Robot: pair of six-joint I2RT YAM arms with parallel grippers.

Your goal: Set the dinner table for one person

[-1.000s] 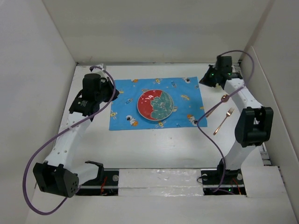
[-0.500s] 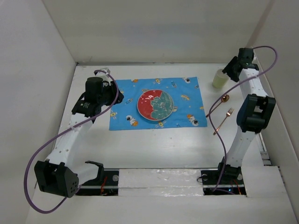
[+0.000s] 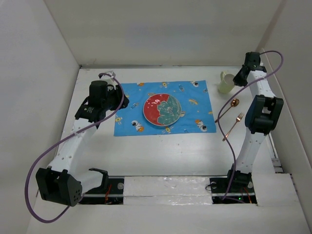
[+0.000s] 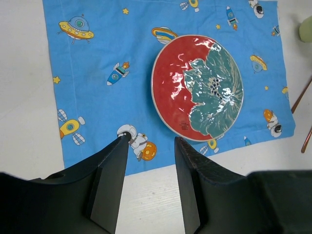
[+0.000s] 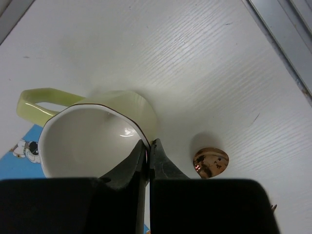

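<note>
Here, the white dinner table (image 3: 170, 151) fills the frame, with a blue rocket-print placemat (image 3: 131, 105) and red-green plate (image 3: 162, 109) at centre. At upper right, the right gripper (image 5: 147, 142) pinches a pale green mug (image 3: 225, 83) by its rim; so thin a hold could let it tip. The left gripper (image 4: 152, 140) hangs spread, empty.

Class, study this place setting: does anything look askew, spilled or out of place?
The spoon and fork lie slanted on the dinner table right of the placemat, not square to its edge. Nothing looks spilled or broken.

Overhead rear view, wrist views close, left shares plate (image 3: 162, 110)
</note>
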